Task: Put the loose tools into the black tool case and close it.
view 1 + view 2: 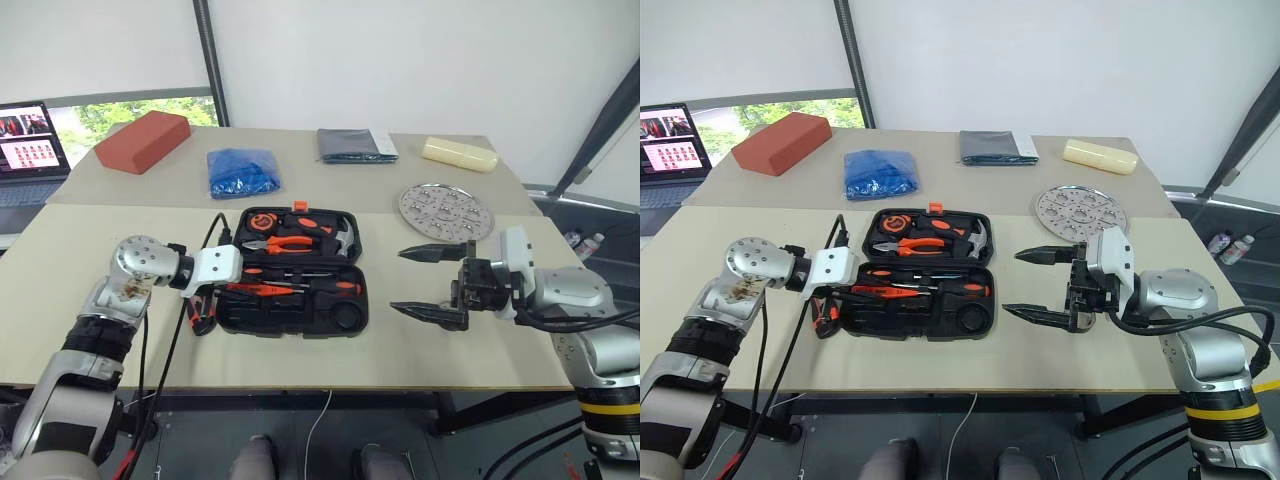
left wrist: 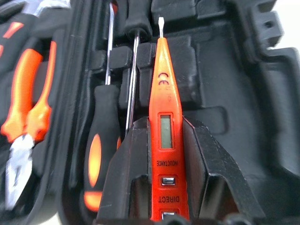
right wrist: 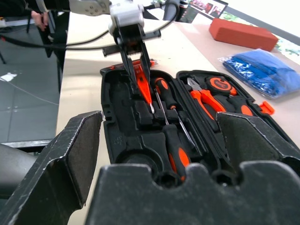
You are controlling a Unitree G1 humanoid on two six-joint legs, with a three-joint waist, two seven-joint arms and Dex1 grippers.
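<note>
The left gripper was clamped on one small orange tester screwdriver, a slim, glossy plastic wand with a little display window and a flat metal tip. Its two black fingers pinched the tester from both sides, holding it just above the near half of the black tool case. Directly under and beside it lay two screwdrivers with thin steel shafts and rubbery orange-and-black handles, seated in moulded recesses. Beyond them, in the case's far half, sat one pair of orange-handled pliers, one round tape measure and one hammer head. The case itself was matte black plastic, lying open and flat on the pale table.

Well across the case, the right gripper hung with its two fingers spread wide, holding nothing. Behind it lay one round perforated metal plate.
</note>
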